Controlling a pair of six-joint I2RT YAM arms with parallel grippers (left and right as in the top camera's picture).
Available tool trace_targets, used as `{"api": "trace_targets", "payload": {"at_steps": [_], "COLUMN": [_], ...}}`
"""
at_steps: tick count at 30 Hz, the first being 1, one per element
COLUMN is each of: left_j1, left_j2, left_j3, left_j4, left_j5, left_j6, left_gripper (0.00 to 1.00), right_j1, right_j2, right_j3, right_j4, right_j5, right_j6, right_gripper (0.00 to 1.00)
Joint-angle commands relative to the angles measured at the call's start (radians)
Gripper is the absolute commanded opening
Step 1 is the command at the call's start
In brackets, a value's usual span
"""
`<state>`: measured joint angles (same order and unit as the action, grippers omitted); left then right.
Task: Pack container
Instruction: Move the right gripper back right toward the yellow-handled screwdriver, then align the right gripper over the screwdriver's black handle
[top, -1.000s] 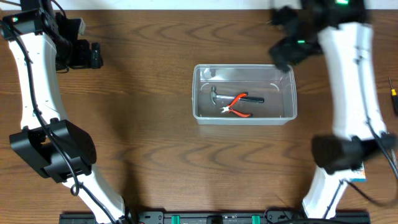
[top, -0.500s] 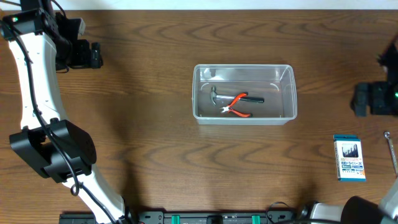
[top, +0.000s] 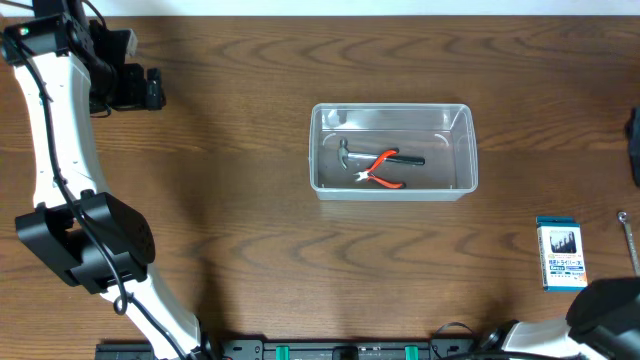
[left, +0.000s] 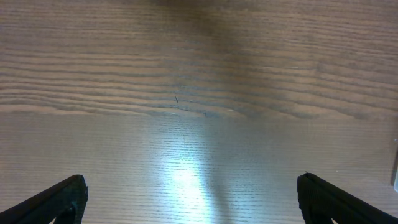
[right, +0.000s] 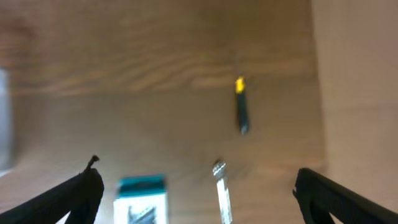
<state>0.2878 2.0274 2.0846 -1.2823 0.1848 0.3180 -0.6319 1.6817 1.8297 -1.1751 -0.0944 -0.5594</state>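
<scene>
The clear plastic container (top: 392, 107) stands at the table's middle. Inside lie a small hammer (top: 345, 152) and red-handled pliers (top: 384, 168). My left gripper (top: 150, 88) hovers at the far left, well away from the container; in the left wrist view it (left: 191, 186) is open and empty over bare wood. My right gripper (right: 196, 173) is open and empty above the table's right side. In the overhead view it shows only as a dark shape at the right edge (top: 634, 140). A sliver of the container (right: 3, 118) shows at the left of the right wrist view.
A blue-and-white card pack (top: 562, 253) lies at the front right, also in the right wrist view (right: 142, 199). A thin metal tool (top: 628, 240) (right: 221, 193) lies beside it. A yellow-and-black screwdriver (right: 240, 106) lies near the table's right edge.
My right arm has swung from the container's far right corner out to the right edge, uncovering the card pack and metal tool. The left arm has not moved.
</scene>
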Motion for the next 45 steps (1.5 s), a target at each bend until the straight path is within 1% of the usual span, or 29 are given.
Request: {"api": "trace_targets", "payload": {"at_steps": [1,4,9,12,16,23,27,32,37,45], "left_j1": [0.003,0.003,0.003,0.003,0.003,0.003,0.003,0.003,0.003,0.003], "left_j2": [0.011,0.011,0.011,0.011,0.011,0.011,0.011,0.011,0.011,0.011], "left_j3": [-0.007,-0.007,-0.007,-0.007,-0.007,-0.007,-0.007,-0.007,-0.007,-0.007], "left_j4": [-0.003,-0.003,-0.003,-0.003,-0.003,-0.003,-0.003,-0.003,-0.003,-0.003], "left_j5": [0.013,0.013,0.013,0.013,0.013,0.013,0.013,0.013,0.013,0.013], "left_j6": [-0.002,-0.002,-0.001,-0.002,-0.002,-0.002,-0.002,-0.002,-0.002,-0.002], "left_gripper": [0.98,0.98,0.98,0.98,0.98,0.98,0.98,0.98,0.98,0.98], "right_j1": [-0.002,-0.002,0.0,0.004,0.001,-0.036,-0.062,-0.107,-0.137,-0.122], "right_j2": [0.062,0.121,0.212,0.259,0.335,0.447,0.464,0.467,0.479,0.537], "right_j3": [0.003,0.003,0.003,0.016,0.049,0.125,0.126,0.126,0.126,0.126], "right_j4": [0.031,0.017,0.002,0.001,-0.009,-0.027,-0.014,0.002,0.024,0.041], "right_j5": [0.003,0.003,0.004,0.021,0.035,0.039,0.047,0.05,0.05,0.092], "right_j6": [-0.15,-0.148,-0.052,-0.039,-0.041,-0.14,-0.188,-0.189,-0.135,-0.047], "right_gripper": [0.99,0.99,0.99,0.99,0.99,0.99,0.99,0.99,0.99,0.99]}}
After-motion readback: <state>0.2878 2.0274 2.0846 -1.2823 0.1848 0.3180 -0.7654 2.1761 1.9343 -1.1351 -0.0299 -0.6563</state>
